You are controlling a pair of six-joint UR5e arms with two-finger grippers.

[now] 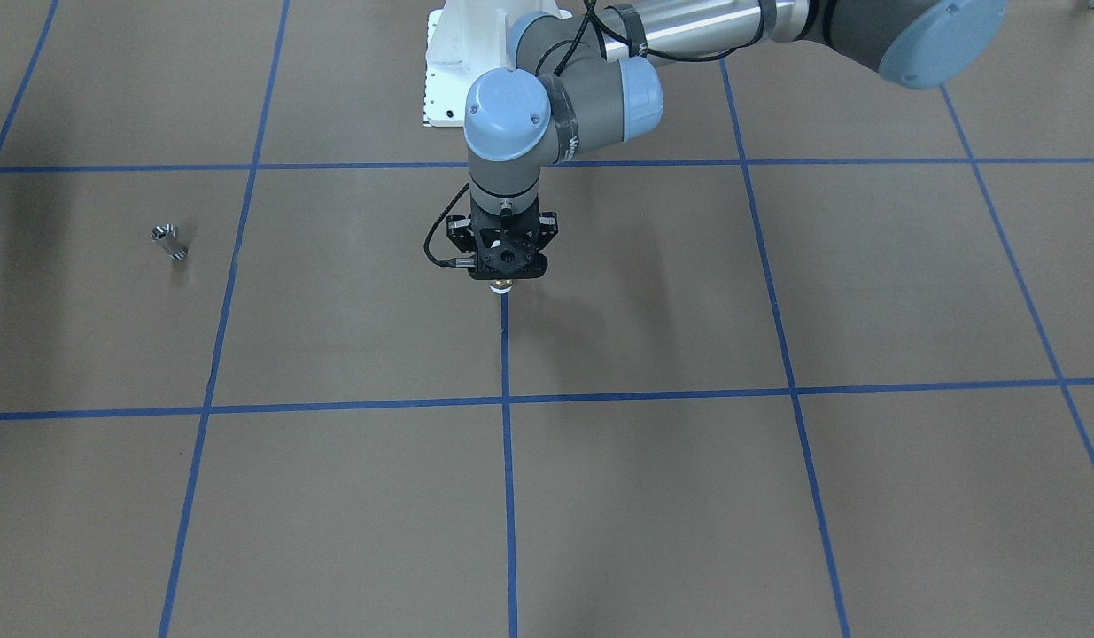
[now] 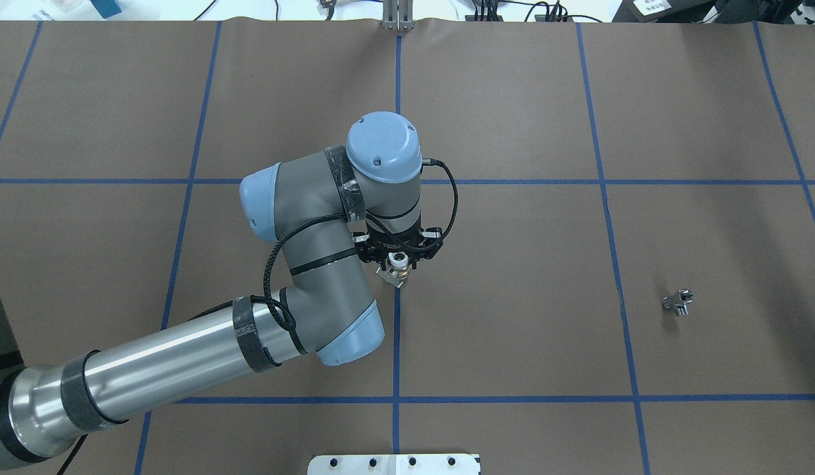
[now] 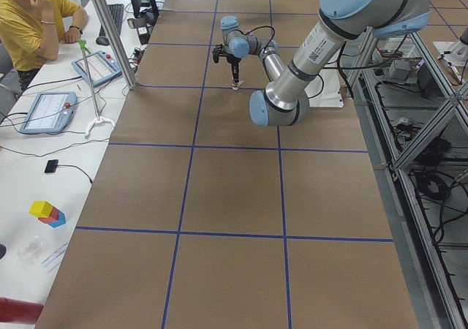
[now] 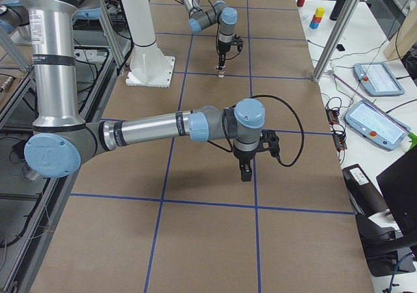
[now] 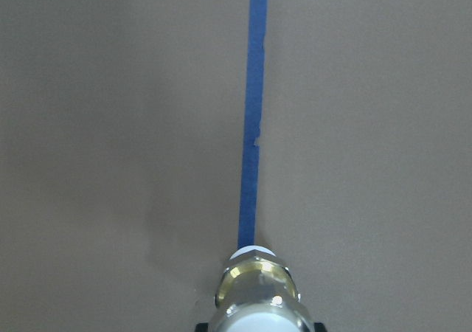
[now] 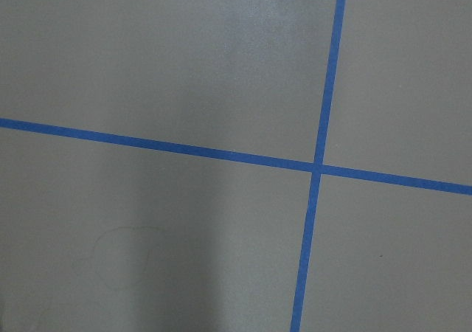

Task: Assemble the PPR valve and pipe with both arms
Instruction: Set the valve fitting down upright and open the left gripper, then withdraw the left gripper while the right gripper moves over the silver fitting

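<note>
**Desk:** Where do things stand?

**Photographer:** The left tool (image 2: pixel 396 260) releases the PPR valve (image 5: pixel 256 288) over the centre of the surface (image 2: pixel 513 330). The pipe (image 2: pixel 678 302) lies far right. The right tool is empty; I cannot tell whether it is open or closed. It should grasp squarely and align axes.

Table (image 2: pixel 513 264): we note a brown paper cover, gridded by blue tape lines (image 2: pixel 397 343). The white base (image 1: pixel 445 80) sits bolted at the robot's edge. The pipe (image 2: pixel 678 302) lies alone on the paper, on the robot's right, near a lengthwise tape line and clear of it. The PPR valve (image 2: pixel 398 264) stands end-down over the centre line; we cannot tell if it touches the paper.
</note>
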